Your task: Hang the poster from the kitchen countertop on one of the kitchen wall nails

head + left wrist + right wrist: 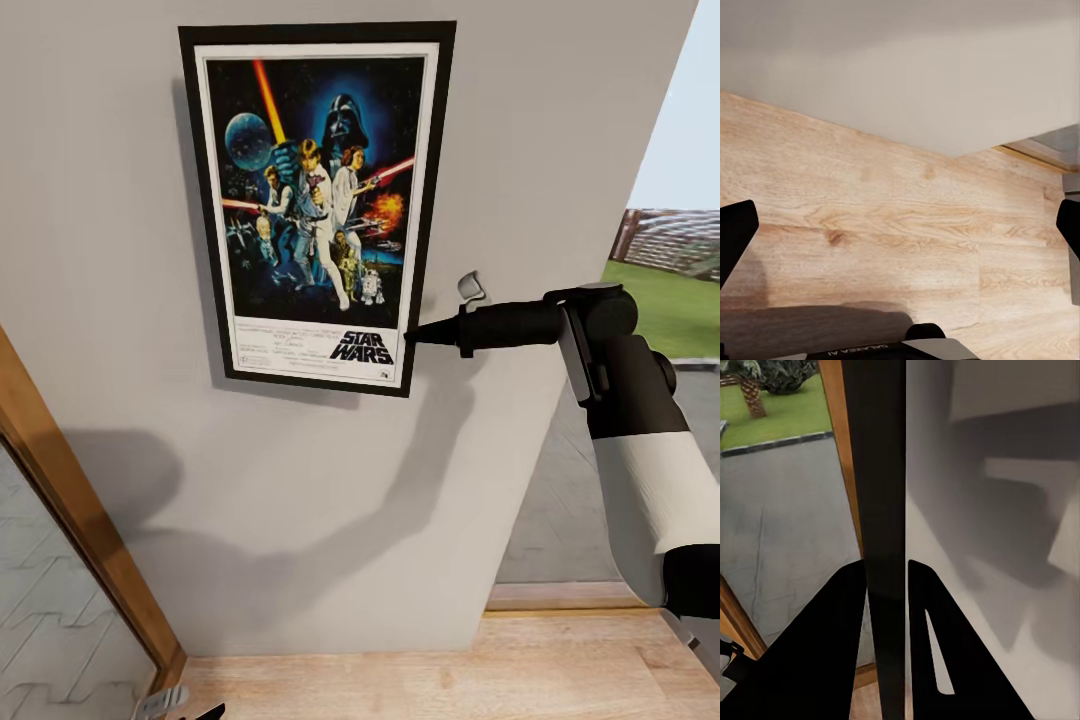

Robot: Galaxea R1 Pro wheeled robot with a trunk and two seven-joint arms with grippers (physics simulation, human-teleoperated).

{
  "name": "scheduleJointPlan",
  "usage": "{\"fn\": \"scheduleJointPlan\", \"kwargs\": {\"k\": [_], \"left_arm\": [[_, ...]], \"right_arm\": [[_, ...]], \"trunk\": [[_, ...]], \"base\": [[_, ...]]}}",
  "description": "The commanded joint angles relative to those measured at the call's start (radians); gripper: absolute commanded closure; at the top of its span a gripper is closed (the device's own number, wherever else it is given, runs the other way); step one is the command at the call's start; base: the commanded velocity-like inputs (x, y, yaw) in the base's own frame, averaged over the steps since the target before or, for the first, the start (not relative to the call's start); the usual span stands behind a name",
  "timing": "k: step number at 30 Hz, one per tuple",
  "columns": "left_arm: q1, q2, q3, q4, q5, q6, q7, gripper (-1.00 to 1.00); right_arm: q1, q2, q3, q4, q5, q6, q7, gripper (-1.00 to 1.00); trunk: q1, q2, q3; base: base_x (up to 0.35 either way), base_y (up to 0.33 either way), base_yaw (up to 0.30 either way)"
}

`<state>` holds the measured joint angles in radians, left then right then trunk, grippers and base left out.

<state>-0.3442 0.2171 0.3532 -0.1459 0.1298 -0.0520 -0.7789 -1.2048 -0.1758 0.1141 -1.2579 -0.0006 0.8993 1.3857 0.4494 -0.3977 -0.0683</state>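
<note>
Right tool (412, 338) pinches the poster (315, 205) by its lower right edge, a little off the wall (560, 150). Left tool (900, 225) hangs spread and empty over the floor (885, 225). Letting go before a nail catches would likely drop it.

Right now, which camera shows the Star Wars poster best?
The head view: the whole poster faces it, in front of the wall, with the right gripper at its lower corner. The right wrist view catches just its dark frame edge-on between the fingers. The left wrist view looks at floor.

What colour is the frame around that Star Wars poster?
Black. The poster has a thin black frame with a white border inside it, clearest in the head view.
</note>
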Motion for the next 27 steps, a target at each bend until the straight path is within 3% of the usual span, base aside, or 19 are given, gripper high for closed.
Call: {"fn": "scheduleJointPlan", "kwargs": {"k": [1, 12, 20, 27], "left_arm": [[-0.001, 0.001, -0.008, 0.002, 0.010, -0.005, -0.002, -1.00], [-0.001, 0.001, -0.008, 0.002, 0.010, -0.005, -0.002, -1.00], [-0.001, 0.001, -0.008, 0.002, 0.010, -0.004, -0.002, -1.00], [-0.001, 0.001, -0.008, 0.002, 0.010, -0.005, -0.002, -1.00]], "right_arm": [[-0.002, -0.001, 0.001, 0.000, -0.001, 0.012, 0.004, 1.00], [-0.002, -0.001, 0.001, 0.000, -0.001, 0.012, 0.004, 1.00], [-0.001, -0.001, 0.001, 0.000, -0.001, 0.012, 0.004, 1.00], [-0.001, -0.001, 0.001, 0.000, -0.001, 0.012, 0.004, 1.00]], "trunk": [[0.001, -0.002, -0.002], [0.001, -0.002, -0.002], [0.001, -0.002, -0.002], [0.001, -0.002, -0.002]], "base": [[0.001, 0.000, 0.000], [0.007, 0.000, 0.000], [0.180, 0.000, 0.000], [0.015, 0.000, 0.000]]}}
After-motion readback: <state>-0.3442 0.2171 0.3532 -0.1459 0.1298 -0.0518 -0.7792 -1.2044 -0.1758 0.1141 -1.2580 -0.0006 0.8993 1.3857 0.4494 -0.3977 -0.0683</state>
